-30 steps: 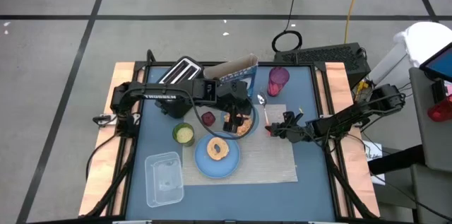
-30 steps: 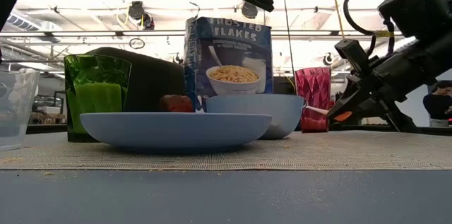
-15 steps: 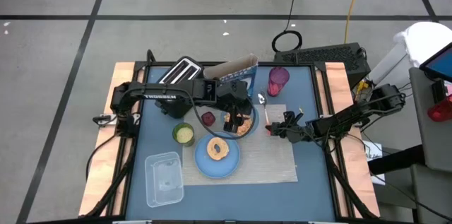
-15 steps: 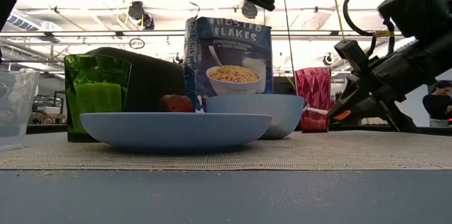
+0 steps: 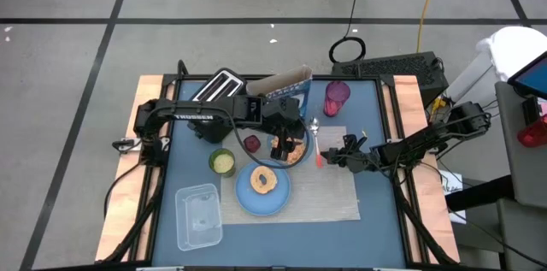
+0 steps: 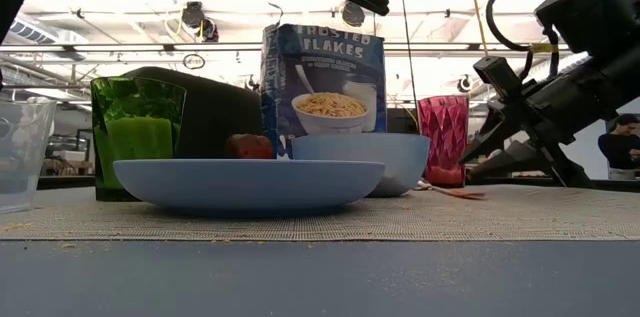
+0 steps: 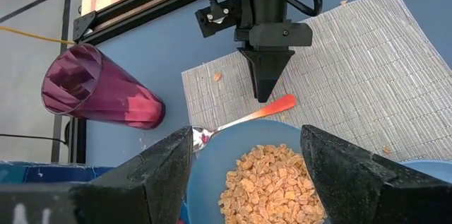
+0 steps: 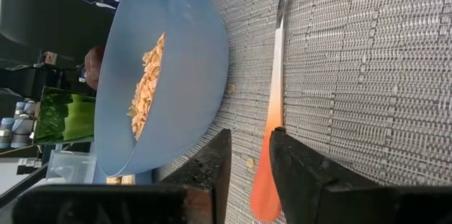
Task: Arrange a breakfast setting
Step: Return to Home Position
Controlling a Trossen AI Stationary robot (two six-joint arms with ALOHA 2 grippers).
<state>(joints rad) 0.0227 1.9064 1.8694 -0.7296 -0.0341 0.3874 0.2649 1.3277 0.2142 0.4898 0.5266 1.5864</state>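
An orange-handled metal spoon (image 5: 316, 141) lies flat on the beige placemat (image 5: 338, 194), just right of the blue bowl (image 6: 360, 162), which holds cereal. My right gripper (image 8: 251, 136) is open, its fingers on either side of the orange handle end (image 8: 267, 174) and just above it. My left gripper (image 7: 246, 139) hangs open over the bowl. A light-blue plate (image 5: 244, 204) with a round pastry sits in front of the bowl. The cereal box (image 5: 286, 91) and purple cup (image 5: 337, 97) stand behind it, and a dark-red fruit (image 5: 252, 144) lies to its left.
A green cup (image 5: 222, 162) and a clear plastic container (image 5: 198, 215) stand on the table's left part. A toaster (image 5: 218, 87) sits at the far left. The placemat's near-right corner is bare.
My right gripper has opened and let go of the spoon. The orange handle, held raised above the mat a second ago, has dropped onto the placemat, while the spoon's bowl end has stayed beside the blue bowl. Neither arm has shifted.
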